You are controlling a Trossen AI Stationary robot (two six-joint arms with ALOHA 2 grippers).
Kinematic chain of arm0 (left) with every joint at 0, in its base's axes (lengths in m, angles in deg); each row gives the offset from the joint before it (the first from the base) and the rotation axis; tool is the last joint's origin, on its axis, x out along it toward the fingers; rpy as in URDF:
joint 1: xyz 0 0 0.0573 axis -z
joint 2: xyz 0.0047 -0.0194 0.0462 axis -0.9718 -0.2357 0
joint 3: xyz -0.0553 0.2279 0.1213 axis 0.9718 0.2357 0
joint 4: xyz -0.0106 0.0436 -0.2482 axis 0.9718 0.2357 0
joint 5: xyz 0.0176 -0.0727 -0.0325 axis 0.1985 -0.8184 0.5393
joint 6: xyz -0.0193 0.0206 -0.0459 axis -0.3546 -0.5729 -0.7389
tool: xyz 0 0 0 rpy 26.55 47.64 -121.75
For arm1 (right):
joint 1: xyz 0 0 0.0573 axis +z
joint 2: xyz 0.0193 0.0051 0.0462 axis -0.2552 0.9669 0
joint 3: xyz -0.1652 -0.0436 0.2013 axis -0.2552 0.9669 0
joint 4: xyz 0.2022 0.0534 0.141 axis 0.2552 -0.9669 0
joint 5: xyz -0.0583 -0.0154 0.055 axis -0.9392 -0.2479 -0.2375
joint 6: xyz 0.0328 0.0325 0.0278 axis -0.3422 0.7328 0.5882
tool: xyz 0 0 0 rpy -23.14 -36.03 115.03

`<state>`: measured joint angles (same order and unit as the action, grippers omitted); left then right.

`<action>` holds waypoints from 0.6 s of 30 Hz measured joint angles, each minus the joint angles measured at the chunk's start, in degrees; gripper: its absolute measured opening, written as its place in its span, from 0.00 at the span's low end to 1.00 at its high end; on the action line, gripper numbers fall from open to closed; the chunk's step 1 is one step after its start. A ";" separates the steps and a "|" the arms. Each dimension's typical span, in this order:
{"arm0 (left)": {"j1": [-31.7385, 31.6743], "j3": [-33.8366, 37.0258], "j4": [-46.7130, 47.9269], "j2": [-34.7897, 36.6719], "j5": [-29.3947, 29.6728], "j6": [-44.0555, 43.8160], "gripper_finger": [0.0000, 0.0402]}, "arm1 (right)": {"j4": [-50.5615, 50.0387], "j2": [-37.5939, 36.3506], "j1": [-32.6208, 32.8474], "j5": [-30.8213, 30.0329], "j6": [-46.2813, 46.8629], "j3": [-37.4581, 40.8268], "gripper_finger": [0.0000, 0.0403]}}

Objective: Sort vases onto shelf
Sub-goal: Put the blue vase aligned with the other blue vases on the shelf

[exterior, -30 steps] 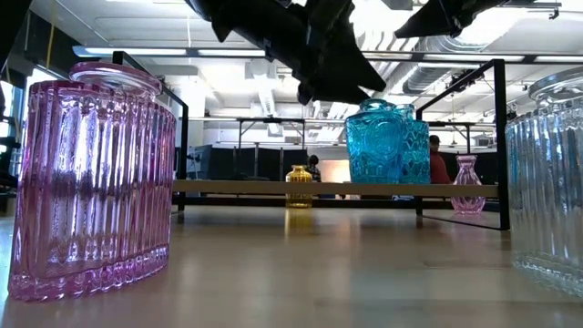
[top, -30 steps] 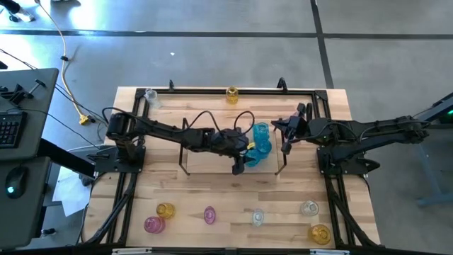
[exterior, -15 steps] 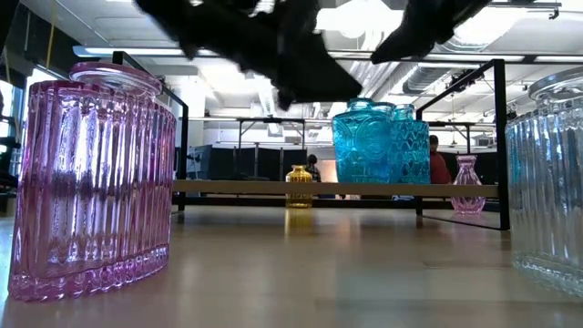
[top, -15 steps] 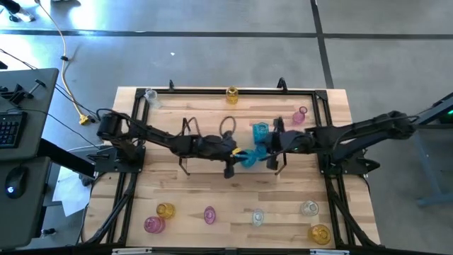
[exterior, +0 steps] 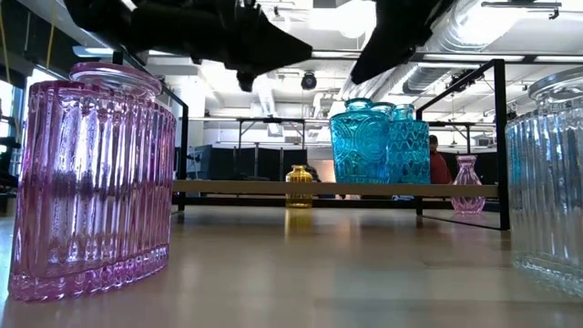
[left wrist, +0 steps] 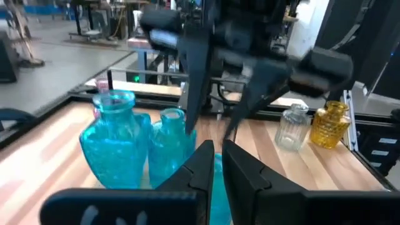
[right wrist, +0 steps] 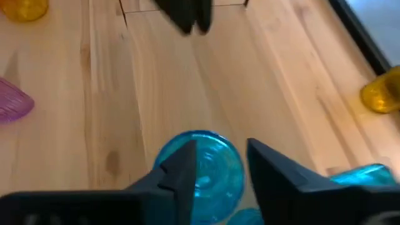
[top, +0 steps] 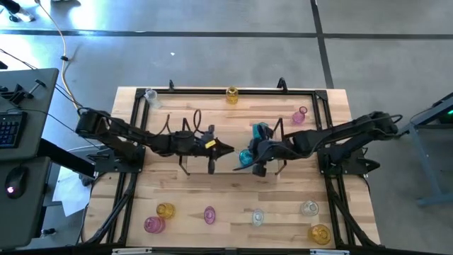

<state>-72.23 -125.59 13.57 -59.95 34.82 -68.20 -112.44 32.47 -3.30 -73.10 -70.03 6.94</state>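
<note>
Three cyan vases stand upright, side by side, on the light-wood shelf [top: 195,161], which also shows in the low view [exterior: 237,187]. One cyan vase [top: 244,157] is nearer, the others [top: 260,131] farther. My right gripper [top: 253,160] is open above the nearer cyan vase [right wrist: 201,170], with a finger on either side of its mouth; I cannot tell whether they touch it. My left gripper [top: 225,149] is over the shelf, left of the vases, with its fingers [left wrist: 215,156] close together and empty.
A pink vase [top: 302,115], an amber vase [top: 232,94] and a clear vase [top: 150,95] stand near the table's far edge. Several pink, amber and clear vases [top: 209,214] stand in a row near the front edge. Dark wire frames [exterior: 501,137] rise at the shelf's ends.
My left gripper has drawn back toward the table's left edge, away from the cyan vases. My right gripper has gone toward the table's left and near edges, over the nearer cyan vase. That vase has shifted leftward along the shelf and stands upright.
</note>
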 joint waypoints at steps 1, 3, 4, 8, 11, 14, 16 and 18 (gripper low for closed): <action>0.00 0.13 -0.24 0.46 0.18 0.52 0.05 | -0.21 0.41 0.00 0.05 0.72 -0.02 0.36; -0.15 0.69 -0.15 1.68 0.41 1.28 0.05 | -0.35 1.05 0.00 0.22 1.77 -0.02 0.41; -0.38 0.95 0.32 2.25 0.50 1.66 0.05 | -0.50 1.45 0.00 0.68 2.31 -0.04 0.43; -1.04 0.82 -0.01 3.94 0.57 2.38 0.05 | -0.39 2.20 0.00 1.52 2.84 -0.10 0.47; -1.18 0.75 0.29 4.77 0.58 3.46 0.05 | -0.94 3.00 0.00 1.66 3.85 -0.08 0.48; -1.18 0.76 0.22 5.13 0.59 4.23 0.05 | -1.81 3.81 0.00 1.97 3.87 -0.08 0.48; -1.16 0.78 0.26 5.08 0.59 4.45 0.05 | -1.77 3.91 0.06 1.97 3.81 -0.02 0.48; -1.18 0.78 0.23 5.09 0.61 4.57 0.05 | -1.75 3.88 0.09 1.95 3.81 -0.02 0.48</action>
<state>-73.41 -124.82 13.80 -54.86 35.43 -63.63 -114.19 36.35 -3.21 -71.15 -66.22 6.92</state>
